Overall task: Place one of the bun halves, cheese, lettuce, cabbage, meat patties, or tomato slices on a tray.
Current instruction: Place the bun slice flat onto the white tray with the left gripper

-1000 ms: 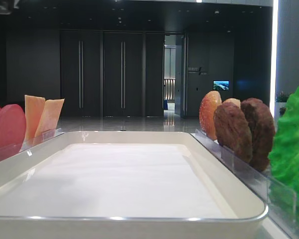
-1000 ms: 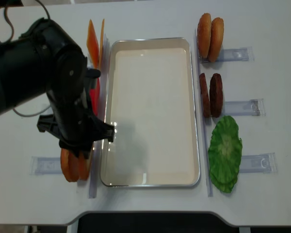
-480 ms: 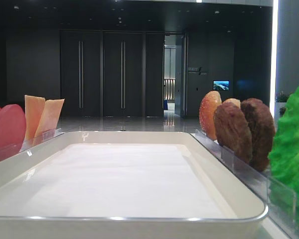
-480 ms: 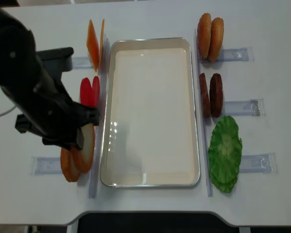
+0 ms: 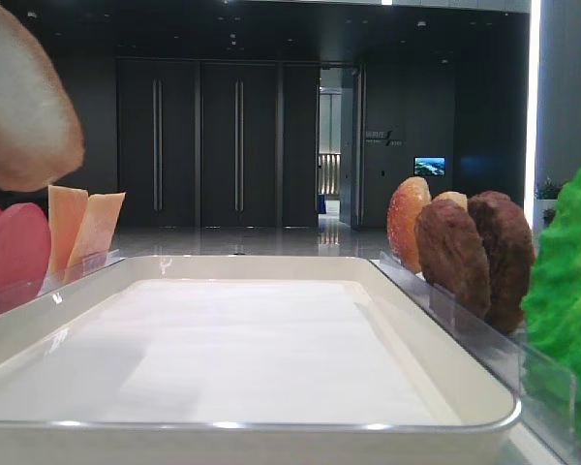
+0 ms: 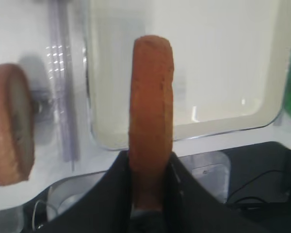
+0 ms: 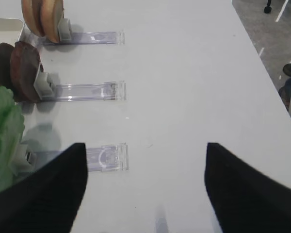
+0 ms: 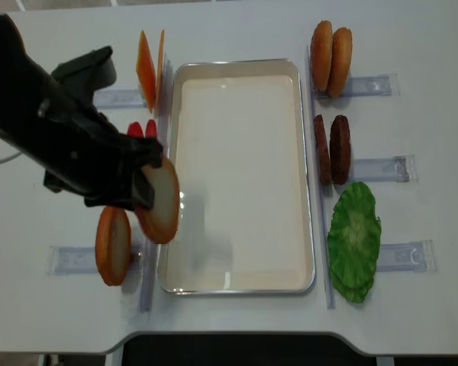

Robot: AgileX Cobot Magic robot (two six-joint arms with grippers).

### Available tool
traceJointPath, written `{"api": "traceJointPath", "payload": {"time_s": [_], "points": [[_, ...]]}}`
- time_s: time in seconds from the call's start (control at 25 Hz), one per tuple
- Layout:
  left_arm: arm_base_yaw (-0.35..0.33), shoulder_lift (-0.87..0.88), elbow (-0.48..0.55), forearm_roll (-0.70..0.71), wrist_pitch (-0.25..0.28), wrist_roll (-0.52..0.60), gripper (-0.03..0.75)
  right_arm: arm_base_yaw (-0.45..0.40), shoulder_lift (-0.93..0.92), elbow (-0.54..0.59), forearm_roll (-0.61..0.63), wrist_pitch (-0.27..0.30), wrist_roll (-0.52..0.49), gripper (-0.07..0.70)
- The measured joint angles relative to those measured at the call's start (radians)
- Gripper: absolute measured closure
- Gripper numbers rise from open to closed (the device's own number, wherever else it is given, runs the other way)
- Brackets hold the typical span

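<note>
The left pincer (image 6: 150,194) is clamped on one bun half (image 8: 162,200), carrying it over the tray (image 8: 305,229) near-left rim; next, lower and release inside.

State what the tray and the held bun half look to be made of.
Tray: likely metal or enamel, with a glossy mirror-bright rim and matte white floor. Bun half, shut in the left gripper: probably foam or soft plastic, with a dull grainy brown edge.

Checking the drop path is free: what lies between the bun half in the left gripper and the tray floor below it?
Nothing: the overhead view shows the bun half over the tray rim's left edge, bare white floor beside it.
</note>
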Motion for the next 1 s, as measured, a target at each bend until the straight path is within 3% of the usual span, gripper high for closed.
{"api": "traceJointPath", "payload": {"time_s": [0.64,1.0], "points": [[0.027,0.269,0.0,-0.483,-0.241,0.488,0.577,0.0,0.0,0.0,0.0,0.0,0.0,0.146],[0.027,0.428,0.0,-0.687,-0.297,0.677,0.577,0.0,0.0,0.0,0.0,0.0,0.0,0.146]]}}
